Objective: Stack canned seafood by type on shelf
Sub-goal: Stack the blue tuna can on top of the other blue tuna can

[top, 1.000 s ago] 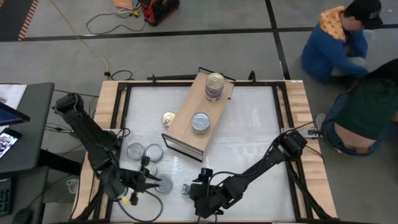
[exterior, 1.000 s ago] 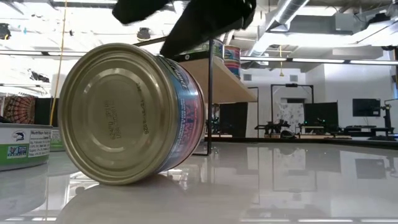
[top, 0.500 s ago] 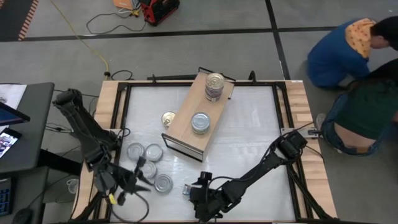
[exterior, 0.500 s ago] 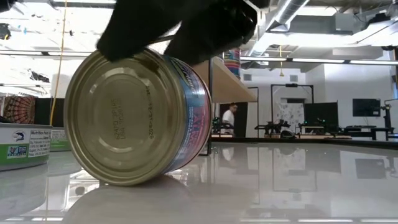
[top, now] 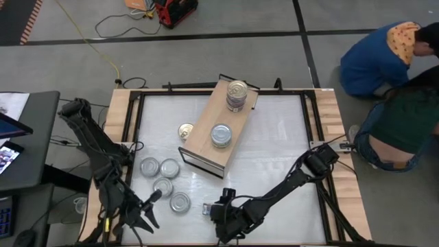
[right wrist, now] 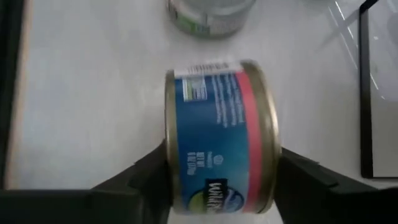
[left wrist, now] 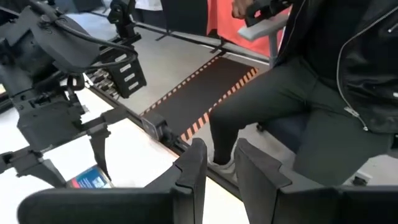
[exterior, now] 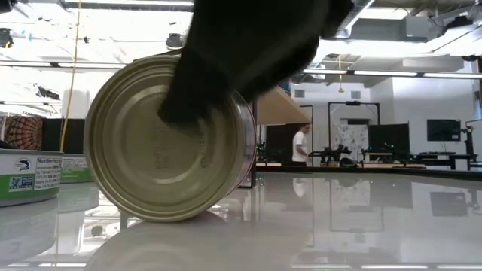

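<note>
Here a tin (right wrist: 219, 134) lying on its side is enclosed by the right gripper (top: 218, 214) at the table's (top: 274, 158) near edge.
The fingers (right wrist: 134, 177) are pressed on both flat ends, as the right wrist view shows; the low view shows only one gold end under a dark finger. The left gripper (left wrist: 217, 163), fingers nearly together and empty, is seen over the table's near left part. The shelf (top: 206, 137) carries other tins.

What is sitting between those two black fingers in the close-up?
A blue-and-red tin lying on its side sits between the right gripper fingers; the right wrist view shows it.
</note>
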